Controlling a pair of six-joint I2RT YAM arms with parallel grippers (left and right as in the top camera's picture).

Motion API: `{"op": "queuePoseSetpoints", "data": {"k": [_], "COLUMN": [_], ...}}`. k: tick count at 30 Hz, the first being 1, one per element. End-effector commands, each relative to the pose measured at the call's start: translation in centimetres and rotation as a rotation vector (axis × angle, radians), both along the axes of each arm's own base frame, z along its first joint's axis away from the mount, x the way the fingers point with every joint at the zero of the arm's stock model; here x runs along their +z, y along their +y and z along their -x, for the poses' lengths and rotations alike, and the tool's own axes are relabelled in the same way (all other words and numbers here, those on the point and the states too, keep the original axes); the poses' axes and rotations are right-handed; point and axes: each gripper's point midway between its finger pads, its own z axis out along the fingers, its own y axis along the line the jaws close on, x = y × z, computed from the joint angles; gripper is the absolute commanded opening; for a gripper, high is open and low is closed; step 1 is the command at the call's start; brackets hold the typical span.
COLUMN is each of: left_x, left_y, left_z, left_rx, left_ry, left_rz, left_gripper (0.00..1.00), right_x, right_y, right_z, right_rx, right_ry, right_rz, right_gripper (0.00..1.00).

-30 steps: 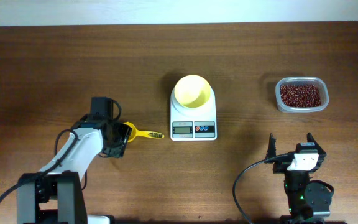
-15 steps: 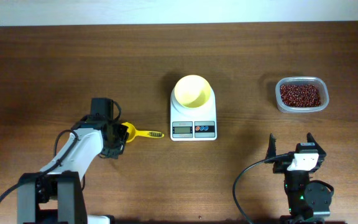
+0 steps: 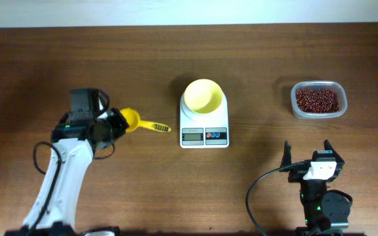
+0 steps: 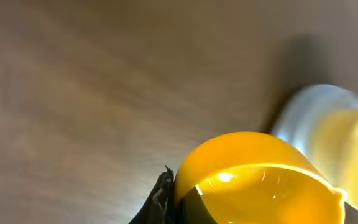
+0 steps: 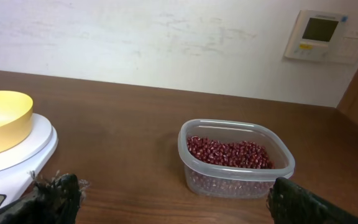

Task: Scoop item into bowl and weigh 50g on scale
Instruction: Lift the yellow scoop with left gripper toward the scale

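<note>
My left gripper is shut on the cup of a small yellow scoop, whose handle points right toward the scale. In the left wrist view the scoop's cup fills the lower frame, pressed against one dark finger. The pale-yellow bowl sits on the white scale at the table's middle. The red-brown beans lie in a clear container at the right. My right gripper stands open near the front edge, nothing between its fingers; the container lies ahead of it.
The blurred scale and bowl show to the right of the scoop in the left wrist view. In the right wrist view the bowl on the scale lies to the left, and a wall with a thermostat panel stands behind the table.
My left gripper has closed on the scoop's cup and moved up and left with it; the scoop has shifted with it. The right arm has not moved.
</note>
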Motion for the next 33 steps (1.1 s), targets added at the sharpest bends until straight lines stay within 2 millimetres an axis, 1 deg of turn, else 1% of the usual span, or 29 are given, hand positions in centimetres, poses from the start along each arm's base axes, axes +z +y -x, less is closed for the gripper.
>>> {"op": "queuePoseSetpoints", "data": {"k": [1, 5, 6, 11, 15, 17, 19, 23, 26, 27, 28, 29, 31, 32, 33], "left_x": [3.4, 5.1, 5.2, 4.9, 4.9, 5.1, 5.3, 6.6, 6.8, 6.8, 6.8, 6.8, 6.8, 6.8, 6.8], "left_y": [-1.1, -1.0, -0.9, -1.0, -1.0, -1.5, -1.7, -1.8, -2.0, -2.0, -2.0, -2.1, -2.2, -2.2, -2.2], "left_z": [-1.3, -3.4, -3.6, -3.1, -3.2, -3.1, -3.2, -3.8, -3.8, -3.8, -3.8, -3.7, -3.7, -3.7, -3.7], "left_rx": [-0.121, -0.112, -0.102, -0.094, -0.093, -0.108, -0.117, -0.122, -0.118, -0.098, -0.078, -0.073, -0.062, -0.056, -0.054], "left_ry": [-0.149, -0.256, -0.265, -0.240, -0.241, -0.244, -0.249, -0.281, -0.280, -0.274, -0.267, -0.264, -0.257, -0.255, -0.254], "left_rz": [0.005, -0.005, 0.000, 0.010, 0.013, 0.036, 0.048, 0.050, 0.066, 0.081, 0.097, 0.110, 0.127, 0.131, 0.134], "left_gripper": [0.00, 0.00, 0.00, 0.00, 0.00, 0.00, 0.00, 0.00, 0.00, 0.00, 0.00, 0.00, 0.00, 0.00, 0.00], "right_x": [-0.3, -0.3, -0.3, -0.3, -0.3, -0.3, -0.3, -0.3, -0.1, -0.1, 0.0, 0.1, 0.1, 0.3, 0.4], "right_y": [-0.4, -0.4, -0.4, -0.4, -0.4, -0.4, -0.4, -0.4, -0.4, 1.3, 3.0, 3.7, 4.1, 5.0, 5.7], "right_z": [0.0, 0.0, 0.0, 0.0, 0.0, 0.0, 0.0, 0.0, 0.0, 0.0, 0.2, 0.3, 0.4, 0.6, 0.8], "right_rx": [-0.022, -0.022, -0.022, -0.022, -0.022, -0.022, -0.022, -0.022, -0.022, 0.079, 0.174, 0.210, 0.186, 0.203, 0.222], "right_ry": [0.006, 0.006, 0.006, 0.006, 0.006, 0.006, 0.006, 0.005, -0.001, 0.000, -0.004, 0.000, 0.057, 0.108, 0.151], "right_rz": [-0.007, -0.007, -0.007, -0.007, -0.007, -0.007, -0.007, -0.007, -0.007, -0.015, -0.057, -0.134, -0.746, -1.069, -1.236], "right_gripper": [0.99, 0.99, 0.99, 0.99, 0.99, 0.98, 0.99, 0.99, 0.99, 0.99, 0.98, 0.99, 0.99, 0.99, 0.99]}}
